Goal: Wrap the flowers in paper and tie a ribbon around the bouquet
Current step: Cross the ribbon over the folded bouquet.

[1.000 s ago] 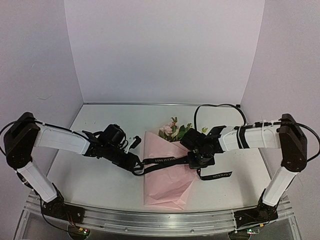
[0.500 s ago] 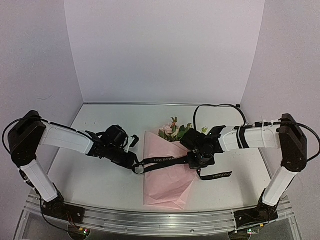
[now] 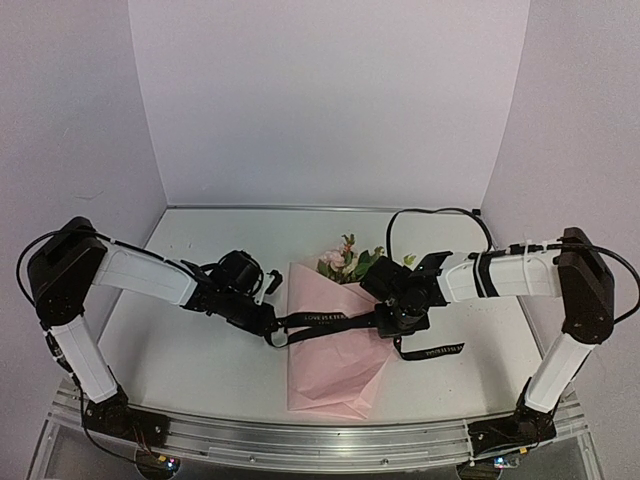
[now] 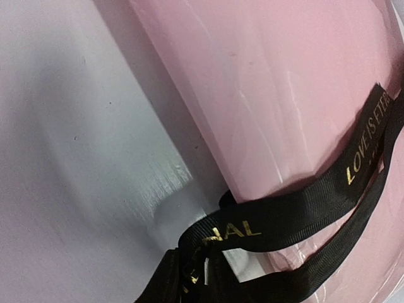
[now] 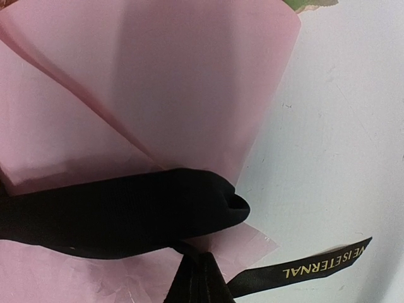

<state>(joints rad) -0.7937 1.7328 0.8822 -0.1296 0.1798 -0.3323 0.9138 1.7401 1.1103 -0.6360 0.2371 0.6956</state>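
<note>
Top cam: the slim light-pink paper cone bouquet (image 3: 335, 375) lies mid-way across the white table (image 3: 200, 370), long axis running near-to-far, w/ pink and cream blossoms (image 3: 340, 260) and green leaves poking out the far end. The narrow black fabric ribbon (image 3: 325, 320) w/ gold lettering crosses it left-to-right abt halfway along, so square to the cone. The left gripper (image 3: 272, 332) sits at the ribbon's left end, just beside the cone's left edge. The right gripper (image 3: 396, 320) is over the right edge, a loose tail trailing off to its right. Each arm is nearest its own end, so imo the next bit is pulling outward along the ribbon line to cinch it

Left wrist cam: ribbon (image 4: 284, 214) loops off the pink paper (image 4: 265, 95) and bunches toward the bottom of frame, and the fingertips are in shot there, so can tell the left jaws are pinched on it

Right wrist cam: ribbon (image 5: 126, 208) lies as a wide band over the paper, then narrows to a tight bunch bottom centre. Right jaws are together, clamped on the ribbon afaict

Vs a sec ago: left arm's elbow and upper link have swung in toward the middle, its gripper only nudged a touch. Right arm + bouquet haven't budged
</note>
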